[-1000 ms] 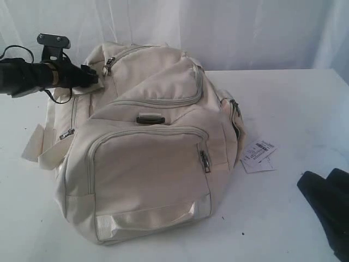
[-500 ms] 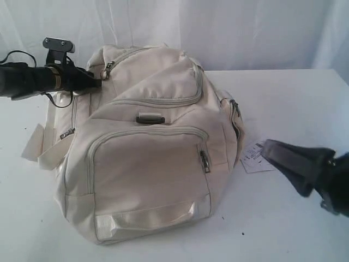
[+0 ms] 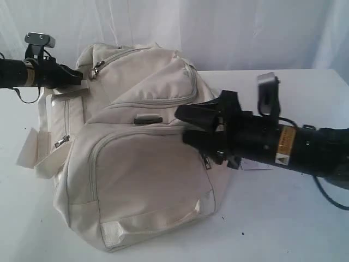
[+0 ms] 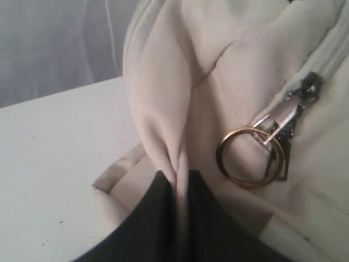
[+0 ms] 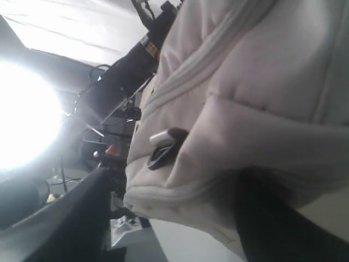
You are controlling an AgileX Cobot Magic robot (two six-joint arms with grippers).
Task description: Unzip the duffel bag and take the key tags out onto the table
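The cream duffel bag point(image 3: 147, 180) lies zipped on the white table point(image 3: 305, 98). My left gripper point(image 3: 76, 76) is at the bag's far left end, shut on a pinched fold of the bag's fabric point(image 4: 163, 98), its jaws point(image 4: 182, 174) tight on it. A metal zipper pull with a gold ring point(image 4: 251, 158) hangs just beside that fold. My right gripper point(image 3: 182, 125) reaches across to the bag's front, open, its two fingers wide apart with a bulge of the bag point(image 5: 251, 82) between them point(image 5: 174, 218). A grey tab point(image 5: 163, 144) sits just beyond. The key tags are hidden.
A white curtain point(image 3: 218, 33) hangs behind the table. The right arm point(image 3: 283, 144) stretches over the table's right side and covers the white paper label. The bag's webbing straps point(image 3: 32, 153) trail off its left end.
My right arm has swung in from the right edge to the bag's front. The left gripper has moved left, dragging the bag's end with it.
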